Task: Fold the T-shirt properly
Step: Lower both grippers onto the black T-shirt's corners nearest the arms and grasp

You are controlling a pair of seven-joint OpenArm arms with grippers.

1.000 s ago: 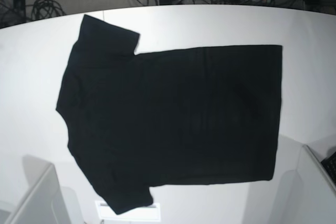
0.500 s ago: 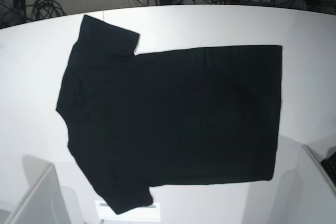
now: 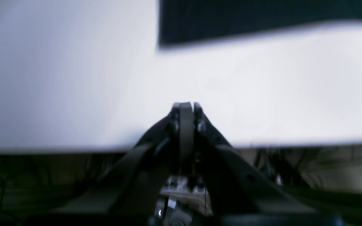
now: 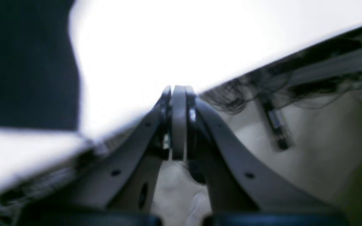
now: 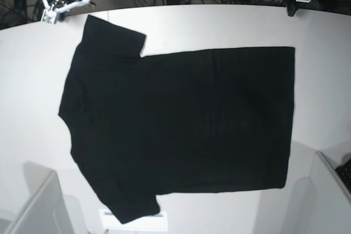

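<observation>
My left claw (image 3: pixel 186 108) is squeezed shut with nothing in it. It hangs over the edge of the wide white tabletop (image 3: pixel 74 78). The big black short-sleeved cloth T-shirt (image 5: pixel 181 124) lies flat and spread out on the tabletop, well ahead of this claw; one straight corner of it shows up ahead and a little to the left.

My right claw (image 4: pixel 179 91) is squeezed shut too, and it holds nothing. It also hangs by the tabletop edge. The T-shirt is ahead and off to its left, apart from it. The picture there is blurry, so I think that dark part is a sleeve, but I cannot be sure.

Past the tabletop, dark cables (image 5: pixel 46 8) lie on the floor.
</observation>
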